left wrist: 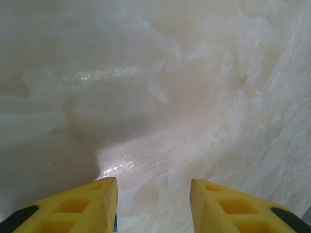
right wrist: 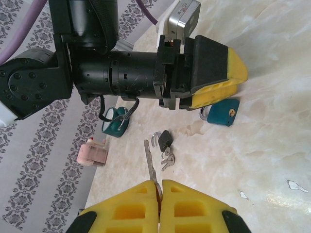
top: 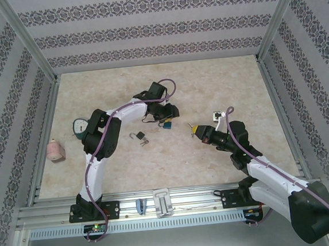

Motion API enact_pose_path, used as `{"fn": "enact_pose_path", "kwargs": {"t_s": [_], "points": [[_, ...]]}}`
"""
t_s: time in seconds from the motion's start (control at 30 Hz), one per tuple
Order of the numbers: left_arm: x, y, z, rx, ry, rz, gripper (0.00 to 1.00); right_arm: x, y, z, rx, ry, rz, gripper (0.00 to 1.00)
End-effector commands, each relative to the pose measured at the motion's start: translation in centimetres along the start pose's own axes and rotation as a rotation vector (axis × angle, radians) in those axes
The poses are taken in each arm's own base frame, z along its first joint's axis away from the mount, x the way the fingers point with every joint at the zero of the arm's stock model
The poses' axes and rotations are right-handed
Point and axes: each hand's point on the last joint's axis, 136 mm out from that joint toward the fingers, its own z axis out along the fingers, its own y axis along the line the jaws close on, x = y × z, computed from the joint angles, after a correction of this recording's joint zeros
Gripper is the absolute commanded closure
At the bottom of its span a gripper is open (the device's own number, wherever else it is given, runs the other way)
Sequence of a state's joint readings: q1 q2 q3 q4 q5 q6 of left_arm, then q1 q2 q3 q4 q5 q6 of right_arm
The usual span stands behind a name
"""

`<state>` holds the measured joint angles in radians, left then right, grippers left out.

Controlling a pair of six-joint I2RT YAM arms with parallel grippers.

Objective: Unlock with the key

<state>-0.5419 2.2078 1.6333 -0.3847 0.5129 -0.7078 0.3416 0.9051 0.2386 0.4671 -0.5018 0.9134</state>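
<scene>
My right gripper point(right wrist: 159, 183) is shut on the bow of a silver key point(right wrist: 149, 160), whose blade sticks out ahead toward the left arm. From above, this gripper point(top: 193, 130) hovers right of centre. A teal padlock point(right wrist: 222, 112) with a brass keyhole lies on the table just under the yellow fingers of my left gripper point(right wrist: 240, 77). The left wrist view has the left gripper point(left wrist: 153, 182) with its fingers apart and bare table between the tips. A teal sliver point(left wrist: 115, 224) shows by the left finger. From above, the padlock point(top: 166, 124) peeks out beneath that gripper point(top: 165, 120).
A small black padlock point(top: 141, 137) lies open with a bunch of keys point(right wrist: 166, 159) beside it. A teal round gauge point(top: 80, 126) and a pink object point(top: 54, 150) sit at the left edge. Aluminium frame rails and patterned walls enclose the table.
</scene>
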Motion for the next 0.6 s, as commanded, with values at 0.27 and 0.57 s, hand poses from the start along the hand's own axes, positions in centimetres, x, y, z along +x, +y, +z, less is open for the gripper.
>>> {"fn": "enact_pose_path", "kwargs": {"t_s": [0.27, 0.57], "points": [[0.9, -0.9, -1.0, -0.020, 0.021, 0.023, 0.56, -0.5, -0.3, 0.0, 0.003, -0.021, -0.001, 1.00], [-0.5, -0.8, -0.8, -0.099, -0.027, 0.060, 0.54, -0.6, -0.3, 0.1, -0.001, -0.022, 0.003, 1.00]]}}
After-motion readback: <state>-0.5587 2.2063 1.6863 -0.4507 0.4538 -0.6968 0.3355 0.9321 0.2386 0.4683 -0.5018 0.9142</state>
